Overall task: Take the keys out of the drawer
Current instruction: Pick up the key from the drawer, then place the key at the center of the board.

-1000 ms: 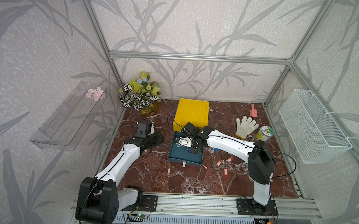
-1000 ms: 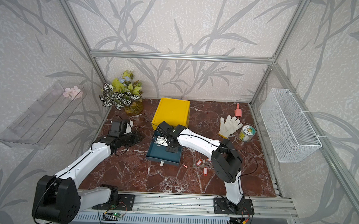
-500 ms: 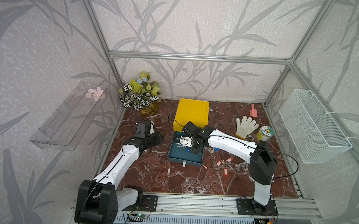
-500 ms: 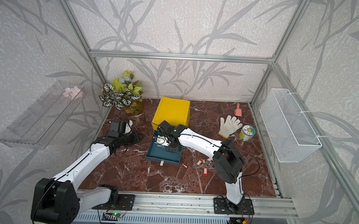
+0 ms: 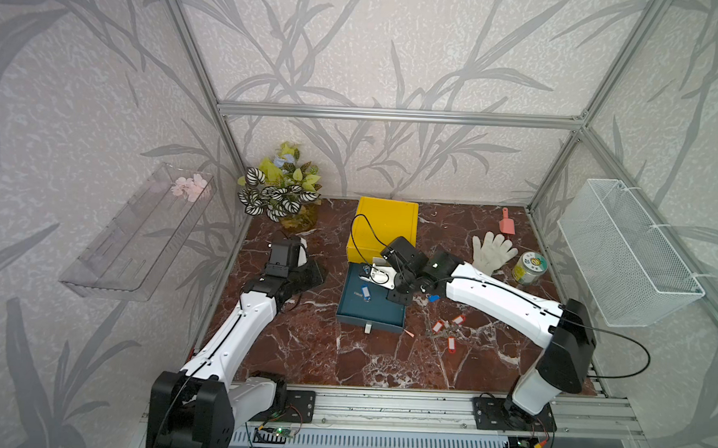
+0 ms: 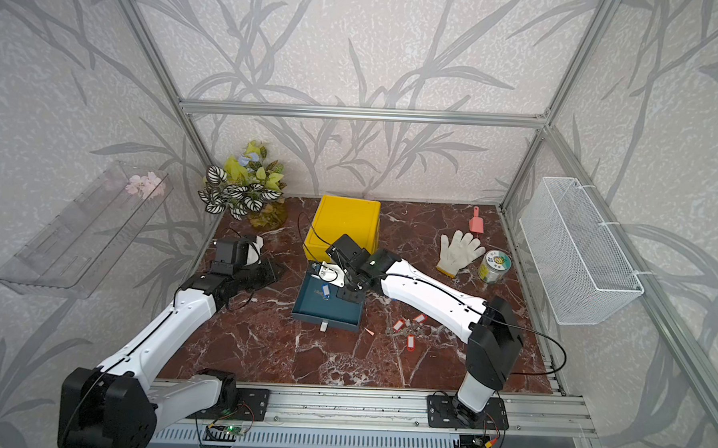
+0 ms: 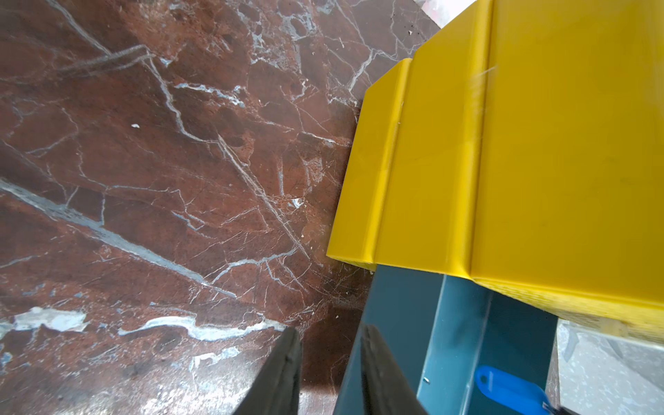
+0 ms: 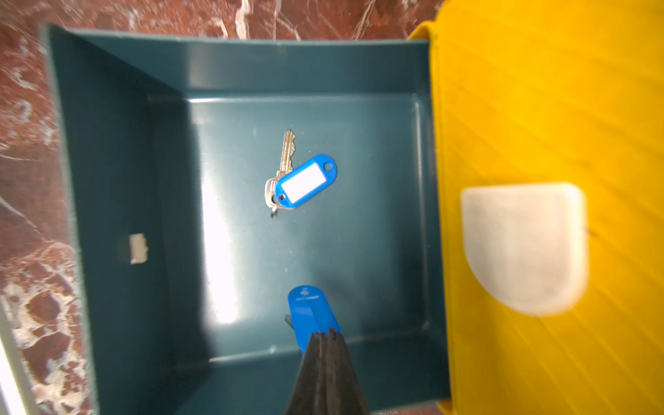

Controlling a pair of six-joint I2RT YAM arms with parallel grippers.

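Right tool (image 8: 325, 336) is closing fully on the near end of a blue tag (image 8: 309, 309) and is holding it above the drawer (image 8: 118, 143). A grey sliver is showing beside the tag. Whether that is its key cannot be told.

Left tool (image 7: 328, 334) is hanging partly open and empty, just beside the drawer wall that faces the worktop's left edge.

A second blue-tagged key (image 8: 300, 179) is lying flat on the drawer floor, apart from the held one. The red-tagged keys (image 5: 444, 328) are already lying on the worktop (image 5: 301, 355), between the drawer and the right edge.

Risks:
- The hold is taking in only the tag's end, so in my judgement a swinging key could be twisting it loose during the lift.
- The drawer walls and the overhanging front of the yellow cabinet (image 5: 384, 222) are standing close, so a dangling key could be catching there.
- Nothing is bracing the drawer, so a snag could be dragging it.

Surroundings:
- A cable (image 5: 359, 233) is looping over the cabinet beside the right wrist.
- A white glove (image 5: 493, 251), a tin (image 5: 530, 268) and a pink scoop (image 5: 506, 225) are lying near the back right corner, clear of the exit path.
- A plant (image 5: 279, 192) is occupying the back left corner.
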